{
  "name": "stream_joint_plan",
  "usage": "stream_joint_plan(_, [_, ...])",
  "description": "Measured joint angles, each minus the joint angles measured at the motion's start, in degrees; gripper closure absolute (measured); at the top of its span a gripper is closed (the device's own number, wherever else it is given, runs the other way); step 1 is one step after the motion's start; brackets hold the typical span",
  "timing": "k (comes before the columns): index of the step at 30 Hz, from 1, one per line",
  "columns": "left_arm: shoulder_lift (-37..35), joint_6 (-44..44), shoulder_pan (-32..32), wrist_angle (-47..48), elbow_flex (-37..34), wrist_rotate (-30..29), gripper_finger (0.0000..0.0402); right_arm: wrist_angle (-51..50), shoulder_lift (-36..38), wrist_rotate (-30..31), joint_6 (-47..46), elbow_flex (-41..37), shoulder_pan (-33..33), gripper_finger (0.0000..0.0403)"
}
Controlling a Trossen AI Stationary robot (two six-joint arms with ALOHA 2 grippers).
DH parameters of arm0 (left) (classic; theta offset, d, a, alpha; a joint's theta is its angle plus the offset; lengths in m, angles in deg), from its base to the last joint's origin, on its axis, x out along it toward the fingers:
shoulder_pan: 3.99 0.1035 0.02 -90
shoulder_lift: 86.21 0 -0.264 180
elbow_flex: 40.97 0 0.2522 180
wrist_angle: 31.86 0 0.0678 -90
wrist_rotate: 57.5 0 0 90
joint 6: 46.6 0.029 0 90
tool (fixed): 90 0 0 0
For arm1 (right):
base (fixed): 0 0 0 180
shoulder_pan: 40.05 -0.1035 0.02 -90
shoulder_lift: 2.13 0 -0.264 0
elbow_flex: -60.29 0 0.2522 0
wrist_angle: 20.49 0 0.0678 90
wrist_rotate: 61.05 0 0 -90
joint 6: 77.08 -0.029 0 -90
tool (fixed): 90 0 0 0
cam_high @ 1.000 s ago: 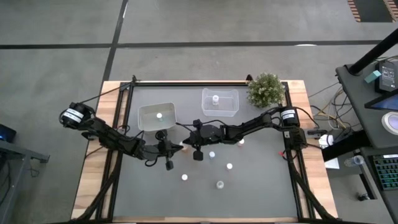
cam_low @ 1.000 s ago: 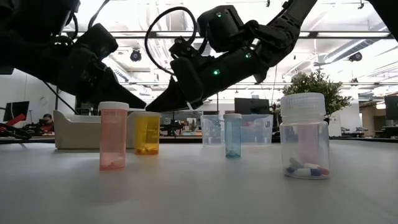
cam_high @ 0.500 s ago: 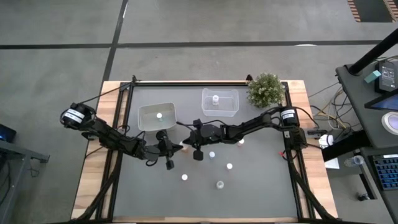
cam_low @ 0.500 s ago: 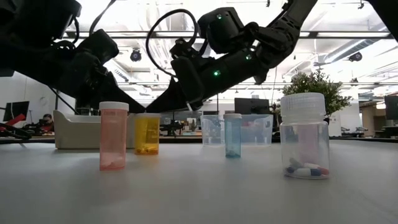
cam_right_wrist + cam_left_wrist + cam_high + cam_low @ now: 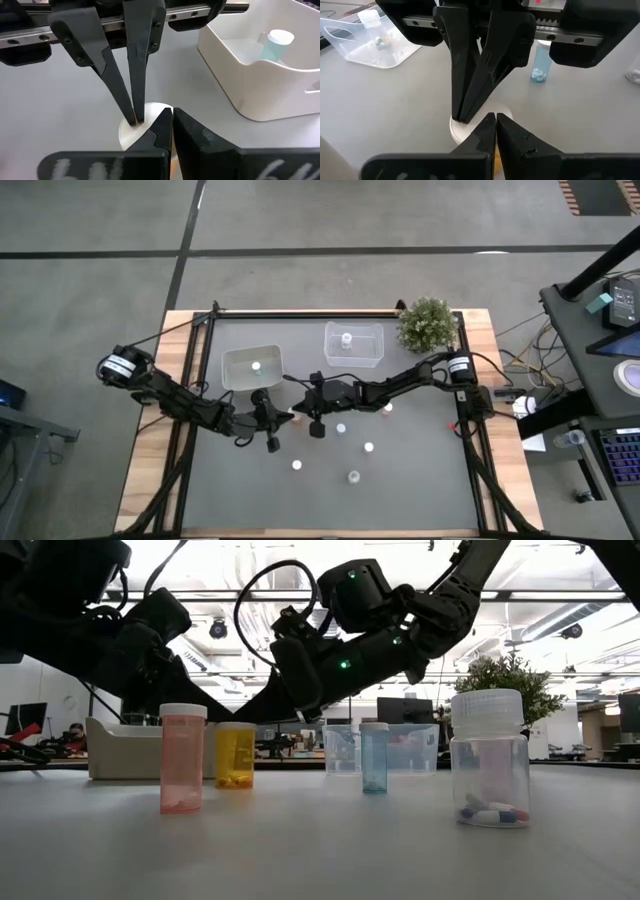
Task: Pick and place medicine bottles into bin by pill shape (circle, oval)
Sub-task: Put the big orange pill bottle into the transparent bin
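No readable writing on any bottle — labels are either blank or too small to tell. Both grippers meet nose to nose over one white-capped bottle (image 5: pixel 479 126) near the table's middle: the left gripper (image 5: pixel 283 418) has its fingers pressed together, holding nothing, tips right at the cap's edge, and the right gripper (image 5: pixel 300 409) is equally closed and empty, tips down on the same cap.

In the low view the other medicine bottles stand upright, long axes vertical, caps up: a pink translucent bottle with a white cap (image 5: pixel 183 759), a squat amber-yellow bottle (image 5: pixel 236 755) just beside it, a slim blue bottle (image 5: pixel 374 757), and a wide clear bottle holding capsules (image 5: pixel 489 758).

Behind them — a white opaque tub (image 5: pixel 251 368) with one bottle already inside (image 5: pixel 276 42), and a clear plastic tub (image 5: pixel 353 346) holding another. A bushy green potted plant (image 5: pixel 427 325) sits at the table's far right corner, clear of the arms. From above, the white caps of standing bottles show on the grey table (image 5: pixel 420 480) nearer the front.
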Motion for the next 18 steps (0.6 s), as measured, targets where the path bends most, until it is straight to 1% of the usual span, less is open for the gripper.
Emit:
stream_joint_plan(8, [-2.91, 0.65, -0.07, 0.03, -0.16, 0.68, 0.0402, -2.43, 3.95, -0.34, 4.1, -0.35, -0.07, 0.0394])
stream_joint_plan(13, [-4.97, 3.15, -0.54, -0.28, -0.04, 0.77, 0.0402, -1.39, 6.15, -0.08, 4.8, -0.24, -0.09, 0.0394])
stream_joint_plan(18, [-8.71, 6.11, -1.12, -0.5, 0.58, 0.75, 0.0402, -4.34, 9.73, 0.05, 5.86, -0.24, -0.3, 0.0394])
